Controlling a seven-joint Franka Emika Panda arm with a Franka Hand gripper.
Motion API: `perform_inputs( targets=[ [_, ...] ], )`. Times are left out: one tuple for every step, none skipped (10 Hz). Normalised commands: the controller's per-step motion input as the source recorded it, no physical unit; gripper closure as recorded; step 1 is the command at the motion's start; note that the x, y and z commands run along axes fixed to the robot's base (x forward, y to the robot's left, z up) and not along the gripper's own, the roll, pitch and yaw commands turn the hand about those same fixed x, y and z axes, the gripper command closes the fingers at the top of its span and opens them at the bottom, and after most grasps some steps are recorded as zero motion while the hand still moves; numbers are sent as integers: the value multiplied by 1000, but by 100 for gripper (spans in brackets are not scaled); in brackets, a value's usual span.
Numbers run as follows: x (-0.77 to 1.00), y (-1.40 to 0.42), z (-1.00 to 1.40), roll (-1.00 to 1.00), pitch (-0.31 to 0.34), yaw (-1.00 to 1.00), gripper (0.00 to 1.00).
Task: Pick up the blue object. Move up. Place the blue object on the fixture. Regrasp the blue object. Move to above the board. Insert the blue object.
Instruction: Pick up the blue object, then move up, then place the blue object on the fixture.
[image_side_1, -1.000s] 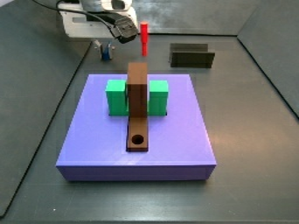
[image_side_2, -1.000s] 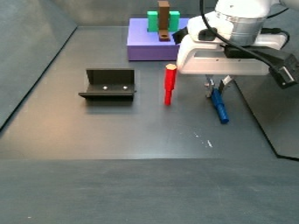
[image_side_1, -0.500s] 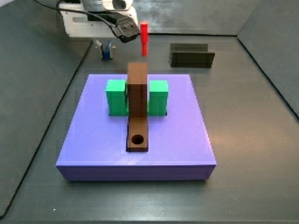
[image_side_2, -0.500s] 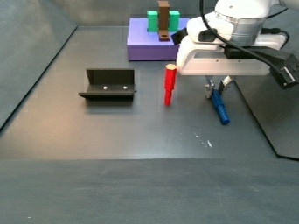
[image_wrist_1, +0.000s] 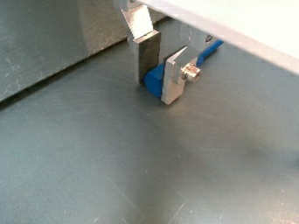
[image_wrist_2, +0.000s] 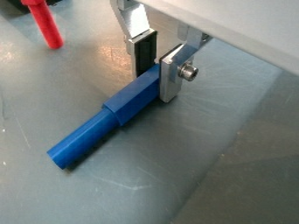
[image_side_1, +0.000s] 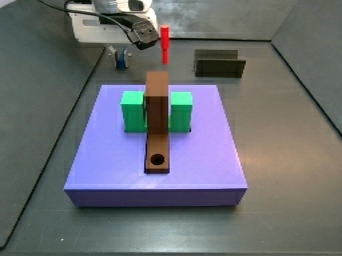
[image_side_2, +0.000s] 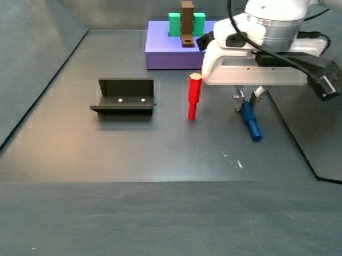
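Dark grey floor (image_side_2: 120, 160) carries everything you need, with the purple slab (image_side_1: 160, 150) and its brown board (image_side_1: 158, 120) well away from the gripper (image_wrist_2: 156, 63), and the fixture (image_side_2: 124, 97) beyond the red stick (image_side_2: 193, 96). Your gripper is down at the floor just beside that red stick, its jaws closed on one end of the blue object (image_wrist_2: 105, 121), which lies flat. Its long axis runs out away from the fingers (image_wrist_1: 176, 77), so they pinch across the end, I judge.
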Motion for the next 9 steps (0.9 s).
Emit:
perform_inputs(
  targets=[
    [0,0,0,0,0,0,100],
    [0,0,0,0,0,0,100],
    [0,0,0,0,0,0,100],
    [0,0,833,0,0,0,100],
    [-86,33,790,0,39,30,100],
    [-109,22,633,4,59,27,100],
    [-48,18,260,30,30,12,100],
    [0,0,0,0,0,-49,100],
    [0,0,237,-240,0,-66,100]
  ],
)
